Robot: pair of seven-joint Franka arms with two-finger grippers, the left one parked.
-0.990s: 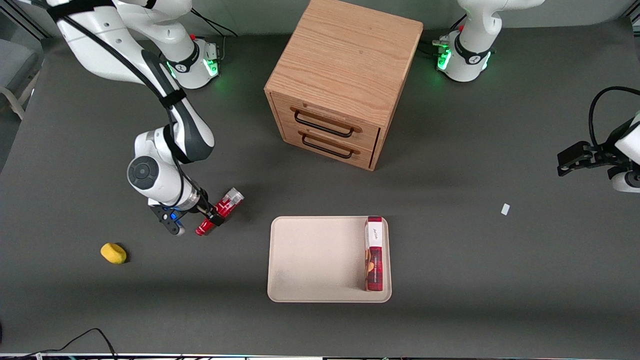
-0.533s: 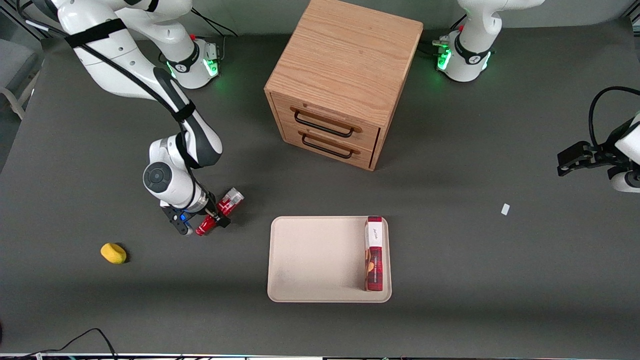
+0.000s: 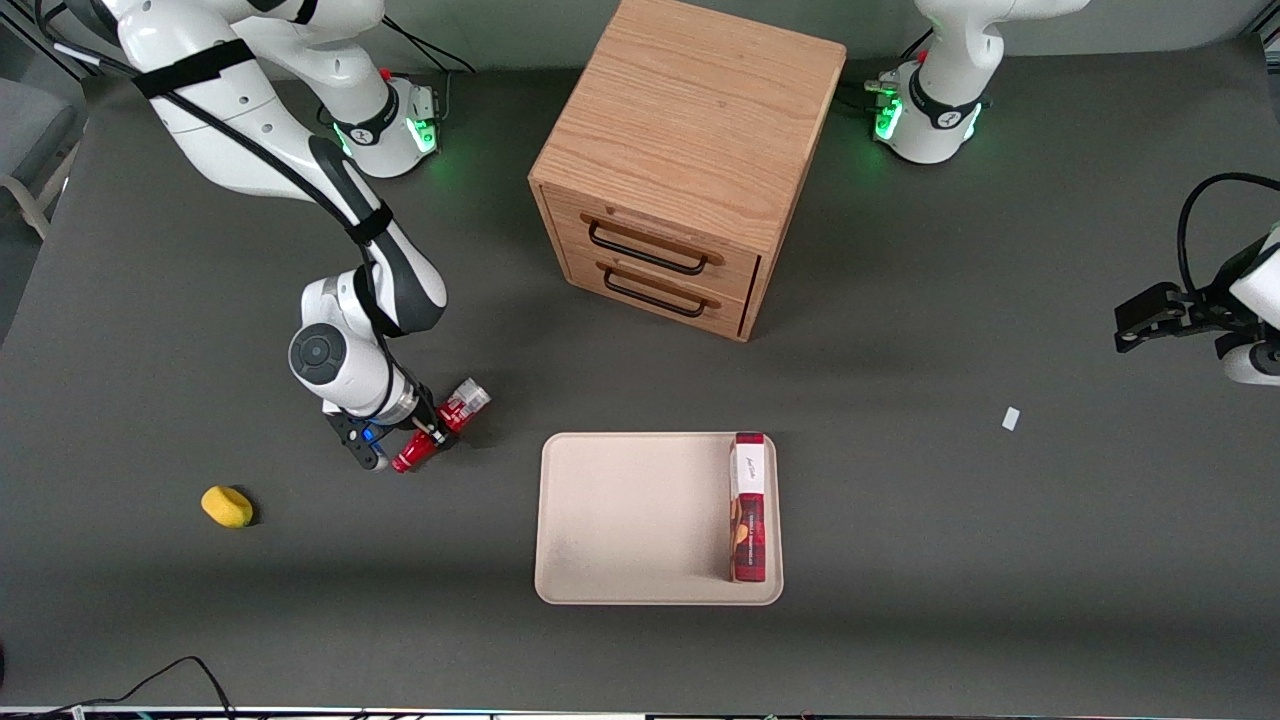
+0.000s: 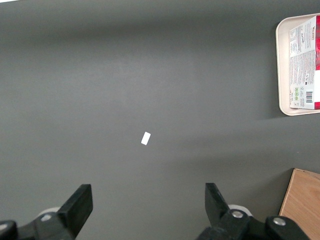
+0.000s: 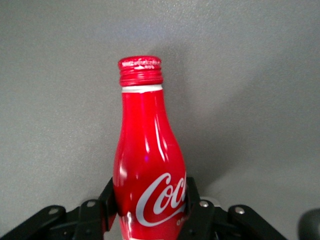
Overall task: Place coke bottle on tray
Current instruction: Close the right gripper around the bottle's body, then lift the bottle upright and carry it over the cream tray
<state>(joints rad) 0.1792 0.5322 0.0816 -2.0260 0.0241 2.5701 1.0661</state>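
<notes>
Gripper (image 3: 425,441) clamps your coke bottle (image 3: 440,427) near the table; carrying it onto the tray (image 3: 630,520) remains.

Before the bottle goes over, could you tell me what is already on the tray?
A red-and-white box lies on the tray, along its edge toward the parked arm. The tray under the box is hidden. The tool grips the coke bottle off the tray.
</notes>
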